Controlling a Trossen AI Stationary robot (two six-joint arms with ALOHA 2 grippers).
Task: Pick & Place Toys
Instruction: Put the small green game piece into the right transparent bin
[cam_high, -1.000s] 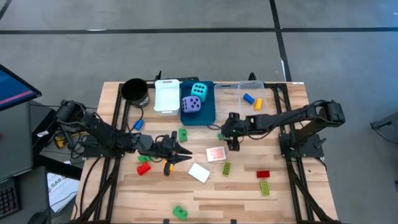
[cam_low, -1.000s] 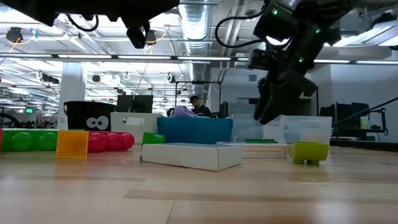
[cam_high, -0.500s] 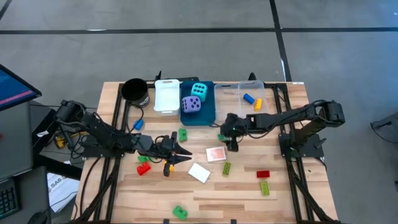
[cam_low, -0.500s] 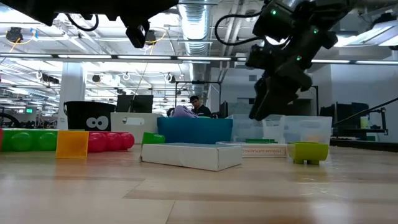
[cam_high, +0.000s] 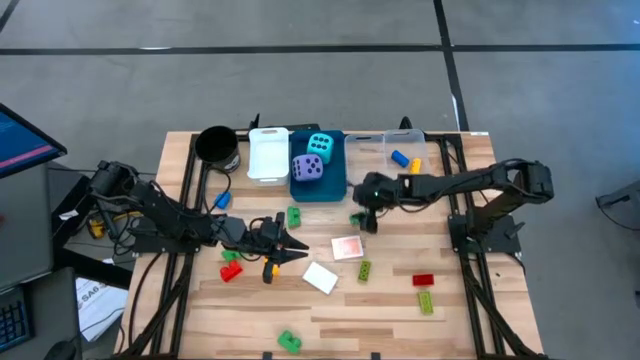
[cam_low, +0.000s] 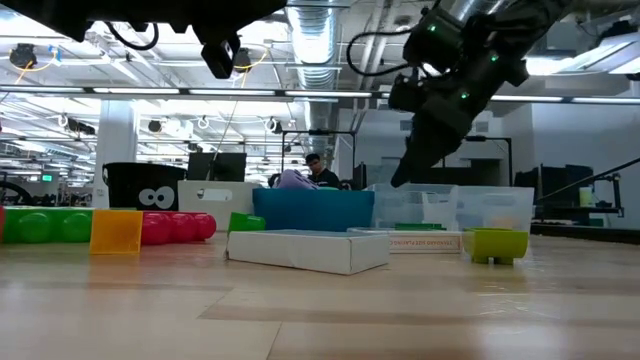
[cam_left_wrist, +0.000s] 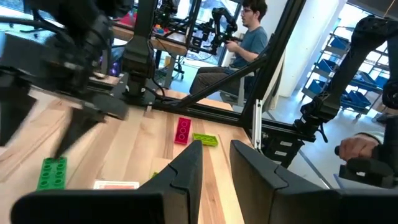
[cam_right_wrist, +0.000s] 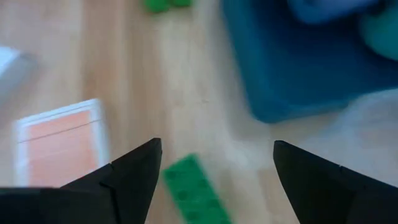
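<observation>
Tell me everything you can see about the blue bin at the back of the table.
The blue bin is a dark teal rectangular tray of plastic-looking material, open-topped, upright at the table's back edge between the white bin and the clear bin. Inside it sit the cyan die and the purple die, dots showing. The right claw hangs open beside its front corner, not touching it.
</observation>
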